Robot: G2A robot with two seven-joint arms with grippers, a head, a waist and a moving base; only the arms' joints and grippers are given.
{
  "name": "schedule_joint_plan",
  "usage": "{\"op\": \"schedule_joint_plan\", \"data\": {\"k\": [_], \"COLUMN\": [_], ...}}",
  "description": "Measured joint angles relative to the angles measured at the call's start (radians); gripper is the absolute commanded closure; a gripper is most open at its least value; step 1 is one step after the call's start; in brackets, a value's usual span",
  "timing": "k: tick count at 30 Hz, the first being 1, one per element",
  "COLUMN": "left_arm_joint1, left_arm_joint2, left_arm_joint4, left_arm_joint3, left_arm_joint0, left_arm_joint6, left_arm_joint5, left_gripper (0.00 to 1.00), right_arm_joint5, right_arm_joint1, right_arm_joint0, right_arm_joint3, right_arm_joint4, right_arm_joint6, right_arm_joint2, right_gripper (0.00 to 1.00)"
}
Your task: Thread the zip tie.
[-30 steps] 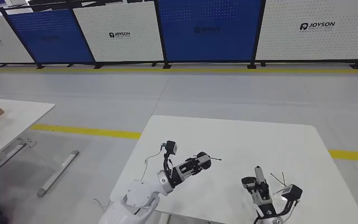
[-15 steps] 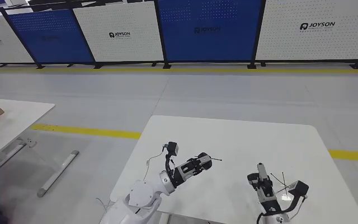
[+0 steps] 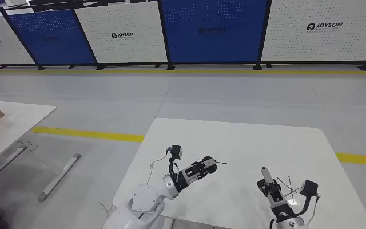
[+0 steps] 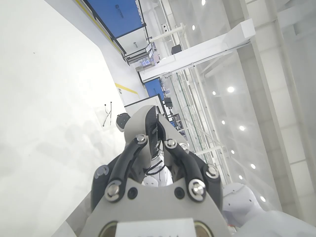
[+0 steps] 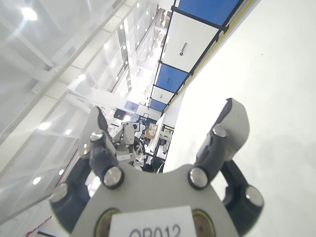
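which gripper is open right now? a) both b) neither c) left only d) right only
d: the right gripper has its fingers spread wide apart with nothing between them. The left gripper has its fingers pressed together, and in the top view a zip tie sticks out of it.

Bare white tabletop. Mid-tabletop, left claw nipped on thin black zip tie, free end poking right. At near right edge, right arm. Three loose black ties lie crossed on tabletop, just beside right arm.
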Motion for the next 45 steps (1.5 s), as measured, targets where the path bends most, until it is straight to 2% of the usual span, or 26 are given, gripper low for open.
{"op": "schedule_joint_plan", "data": {"k": [3,6,12,15,17,26,31,36,39,42,45], "left_arm_joint1": [0.0,0.0,0.0,0.0,0.0,0.0,0.0,0.0,0.0,0.0,0.0], "left_arm_joint2": [0.0,0.0,0.0,0.0,0.0,0.0,0.0,0.0,0.0,0.0,0.0], "left_arm_joint4": [0.0,0.0,0.0,0.0,0.0,0.0,0.0,0.0,0.0,0.0,0.0], "left_arm_joint3": [0.0,0.0,0.0,0.0,0.0,0.0,0.0,0.0,0.0,0.0,0.0], "left_arm_joint0": [0.0,0.0,0.0,0.0,0.0,0.0,0.0,0.0,0.0,0.0,0.0], "left_arm_joint6": [0.0,0.0,0.0,0.0,0.0,0.0,0.0,0.0,0.0,0.0,0.0], "left_arm_joint5": [0.0,0.0,0.0,0.0,0.0,0.0,0.0,0.0,0.0,0.0,0.0], "left_gripper": [1.0,1.0,1.0,1.0,1.0,1.0,1.0,1.0,1.0,1.0,1.0], "right_arm_joint5": [0.007,0.027,0.104,0.153,0.163,0.164,0.237,0.298,0.316,0.377,0.382], "right_arm_joint1": [0.001,0.01,0.036,0.048,0.05,0.05,0.056,0.073,0.079,0.081,0.081], "right_arm_joint0": [0.007,0.007,0.001,0.027,0.035,0.034,0.04,0.023,0.01,-0.001,-0.001], "right_arm_joint3": [-0.001,-0.026,-0.116,-0.109,-0.104,-0.103,-0.117,-0.161,-0.169,-0.18,-0.181], "right_arm_joint4": [-0.005,-0.016,-0.074,-0.085,-0.084,-0.088,-0.176,-0.297,-0.322,-0.377,-0.379], "right_arm_joint6": [0.019,0.08,0.298,0.447,0.501,0.476,0.468,0.551,0.568,0.546,0.543], "right_arm_joint2": [0.005,0.048,0.16,0.201,0.205,0.204,0.227,0.297,0.341,0.372,0.372], "right_gripper": [0.0,0.0,0.0,0.0,0.0,0.0,0.0,0.0,0.0,0.0,0.0]}}
